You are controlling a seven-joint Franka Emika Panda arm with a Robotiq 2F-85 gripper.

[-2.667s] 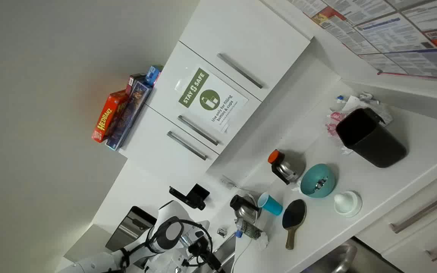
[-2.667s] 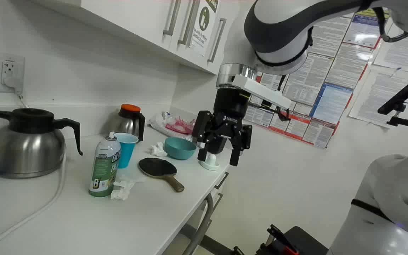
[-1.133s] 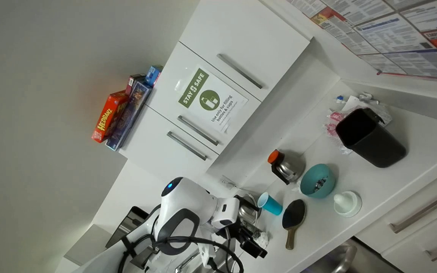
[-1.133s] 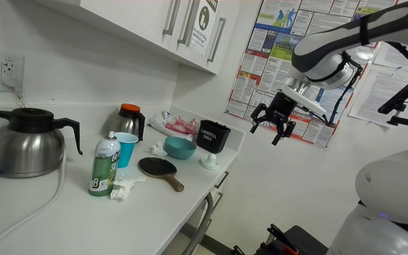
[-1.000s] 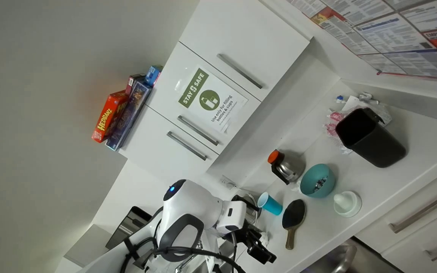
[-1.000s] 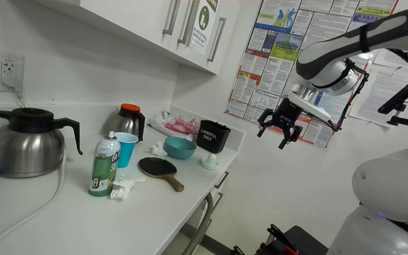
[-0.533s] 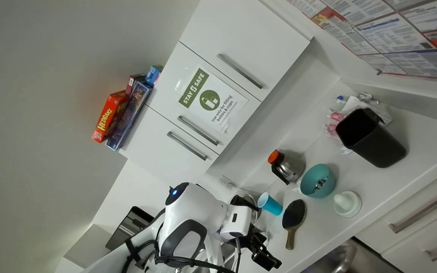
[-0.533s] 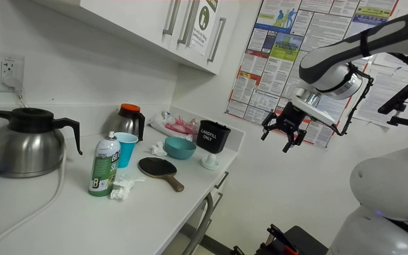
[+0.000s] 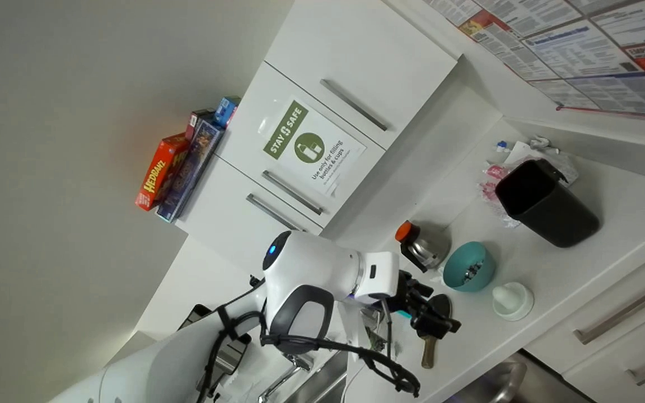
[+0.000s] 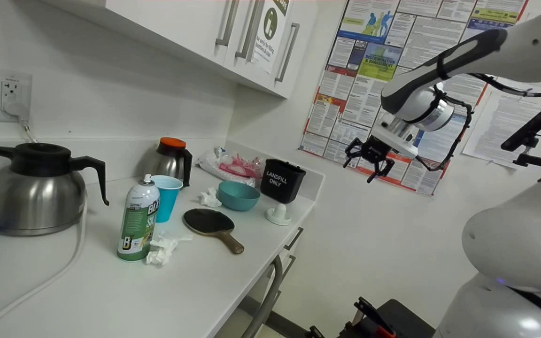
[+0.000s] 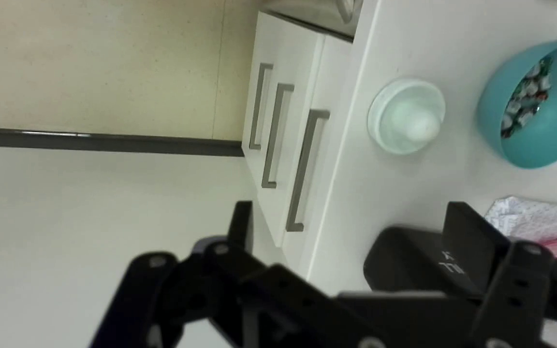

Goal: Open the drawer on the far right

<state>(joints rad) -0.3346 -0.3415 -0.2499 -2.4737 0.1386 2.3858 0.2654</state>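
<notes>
Though my pincer (image 11: 351, 212) gapes wide, the drawer (image 9: 364, 62) sits closed, 3 o'clock from it in an exterior view.
Risk: aimed downward, I might bump its handle (image 9: 354, 105) rather than straddle it.

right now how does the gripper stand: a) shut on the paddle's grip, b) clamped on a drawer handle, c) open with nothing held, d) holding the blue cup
c, since in the wrist view the gripper has its fingers spread wide with nothing held between them, and in an exterior view it hangs apart from the drawer handles.
</notes>
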